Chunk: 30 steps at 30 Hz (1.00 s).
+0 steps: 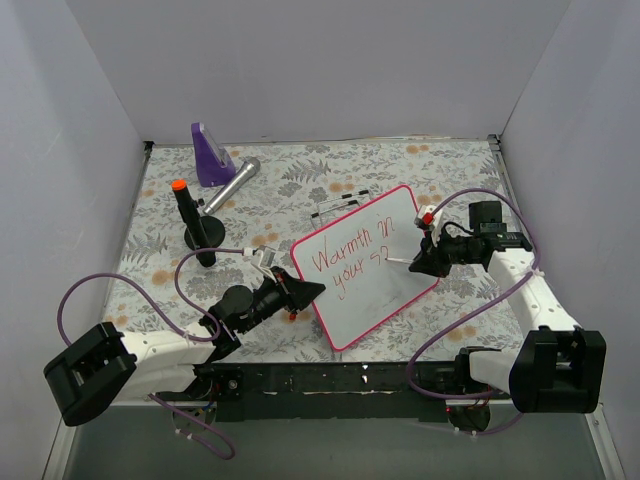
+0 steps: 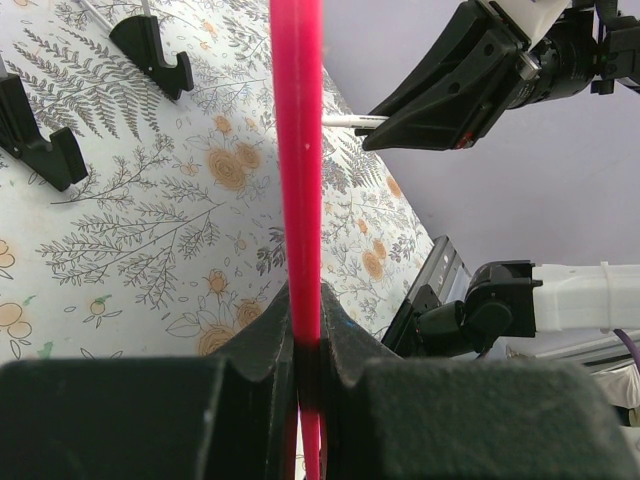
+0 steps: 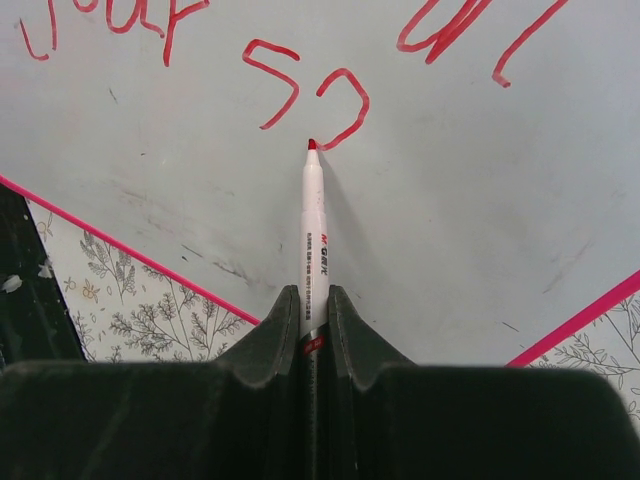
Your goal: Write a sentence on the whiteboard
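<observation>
Left gripper (image 2: 308, 345): jaws pinched on the pink-red frame of the small glossy white whiteboard (image 1: 385, 290), mid-frame from the side.
Right gripper (image 3: 313, 310): jaws clamped on a slim white red-tipped marker (image 3: 313, 215), tip at the board.
Sentence (image 1: 345, 262): red handwriting, two lines, ending mid-word.
Risk: I'd fear that pressing hard skews the board in my left pinch and smears the letters.
Count: one board, one held marker. Upper left: one black orange-topped post (image 1: 190, 215), one purple wedge (image 1: 210, 155), one silver cylinder (image 1: 233, 183).
</observation>
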Tool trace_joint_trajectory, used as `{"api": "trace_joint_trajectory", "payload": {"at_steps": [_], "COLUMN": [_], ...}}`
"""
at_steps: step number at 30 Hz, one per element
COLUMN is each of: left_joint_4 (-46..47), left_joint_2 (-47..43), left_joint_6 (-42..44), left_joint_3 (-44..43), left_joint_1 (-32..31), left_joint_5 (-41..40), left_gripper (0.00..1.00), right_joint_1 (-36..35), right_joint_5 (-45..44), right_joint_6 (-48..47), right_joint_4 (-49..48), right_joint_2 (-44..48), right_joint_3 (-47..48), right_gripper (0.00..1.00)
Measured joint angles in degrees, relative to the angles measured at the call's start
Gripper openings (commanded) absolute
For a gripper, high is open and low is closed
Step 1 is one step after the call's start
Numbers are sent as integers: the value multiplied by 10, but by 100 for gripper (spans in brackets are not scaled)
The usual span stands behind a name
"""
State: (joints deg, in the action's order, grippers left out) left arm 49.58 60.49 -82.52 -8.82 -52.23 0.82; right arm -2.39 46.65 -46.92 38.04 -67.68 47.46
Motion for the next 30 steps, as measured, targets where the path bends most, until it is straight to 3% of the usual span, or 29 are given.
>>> {"api": "trace_joint_trajectory", "payload": {"at_steps": [30], "left_joint_4": [18], "left_joint_2": [15], "left_joint_6": [5], "left_joint_3": [0], "left_joint_1": [0], "left_joint_5": [2], "left_gripper": [0], "right_joint_1": [-6], "right_joint_5": [28], "right_joint_6": [31], "right_joint_4": [-7], "right_joint_2": [-14], "right_joint_3": [55], "right_gripper": [1]}}
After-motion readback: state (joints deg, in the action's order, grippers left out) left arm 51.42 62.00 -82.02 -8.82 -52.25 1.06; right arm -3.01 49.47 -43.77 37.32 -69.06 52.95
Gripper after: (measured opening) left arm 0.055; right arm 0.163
